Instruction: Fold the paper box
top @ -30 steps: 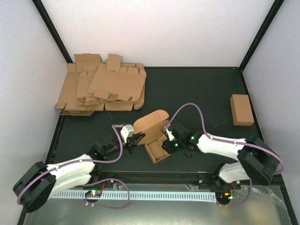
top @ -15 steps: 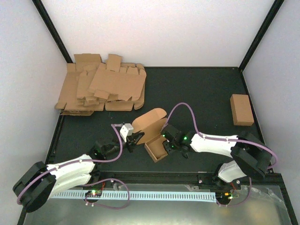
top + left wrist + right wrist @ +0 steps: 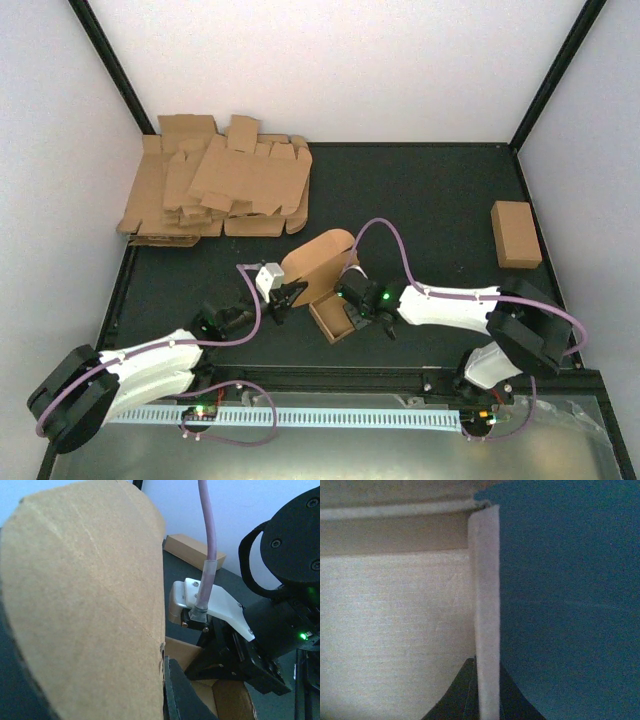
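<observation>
Roughly in the middle of the dark desk (image 3: 420,200) sits the paper box (image 3: 322,262), partly formed: its open tray end faces the arms, and one large rounded flap stands up behind it, leaning away toward the far side. Both arms meet at it.

The left tool (image 3: 287,296) is at the left edge of that raised flap. In the left wrist view the flap fills the left half of the picture, with one dark finger (image 3: 181,692) just beside its right edge and a dark shape low on the other side. The flap lies between the fingers, but I cannot tell whether they are pressing on it.

The right tool (image 3: 348,308) reaches in from the right, low over the tray end. In the right wrist view a thin cardboard wall runs edge-on down the picture, and the two dark fingertips (image 3: 462,695) sit tight against it, one on each side, so this tool is pinched closed on the box wall.

A heap of flat brown blanks (image 3: 220,190) lies in the far left corner, well apart from the box. A closed brown brick (image 3: 516,234) lies near the right edge of the desk. A purple cable (image 3: 395,232) arcs over the right arm.
</observation>
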Controlling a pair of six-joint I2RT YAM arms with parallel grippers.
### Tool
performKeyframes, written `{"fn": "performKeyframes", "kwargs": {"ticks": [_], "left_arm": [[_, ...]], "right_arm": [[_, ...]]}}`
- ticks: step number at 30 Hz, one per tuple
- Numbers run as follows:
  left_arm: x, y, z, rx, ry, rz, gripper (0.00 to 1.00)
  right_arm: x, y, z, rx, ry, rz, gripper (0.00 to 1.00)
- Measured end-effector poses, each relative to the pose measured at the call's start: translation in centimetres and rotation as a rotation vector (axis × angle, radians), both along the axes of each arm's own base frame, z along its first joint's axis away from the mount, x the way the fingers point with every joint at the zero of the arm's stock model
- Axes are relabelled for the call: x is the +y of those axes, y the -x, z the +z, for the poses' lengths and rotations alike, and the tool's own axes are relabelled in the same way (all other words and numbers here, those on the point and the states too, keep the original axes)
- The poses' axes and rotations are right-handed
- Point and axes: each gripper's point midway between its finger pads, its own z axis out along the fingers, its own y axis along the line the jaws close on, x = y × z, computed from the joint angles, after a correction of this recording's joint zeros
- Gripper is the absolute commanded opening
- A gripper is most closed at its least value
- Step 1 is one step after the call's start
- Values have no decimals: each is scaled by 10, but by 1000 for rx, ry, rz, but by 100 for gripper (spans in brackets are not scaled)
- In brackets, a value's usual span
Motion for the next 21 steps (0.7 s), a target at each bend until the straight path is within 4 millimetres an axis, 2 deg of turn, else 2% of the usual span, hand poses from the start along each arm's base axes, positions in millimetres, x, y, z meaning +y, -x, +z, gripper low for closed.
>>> {"fn": "performKeyframes", "kwargs": {"ticks": [3,5,6,12,17,21], "left_arm": [[0,0,0,0,0,0,2],[0,0,1,0,1,0,2],[0,0,1,1,1,0,2],[-1,2,-3,16,-10,-12,1],[-3,5,-5,25,-14,-34,1],[-4,7,-5,29,-16,-46,2]], "right_arm": [[0,-1,1,-13,18,-6,5],[-1,-1,1,-20,23,-8,27],[-1,-2,2,-22,25,-11,33],[-5,-5,5,-44,32,-32,35],[0,-7,13,-63,-3,-32,43],[5,-9,15,-74,-34,-27,43]]}}
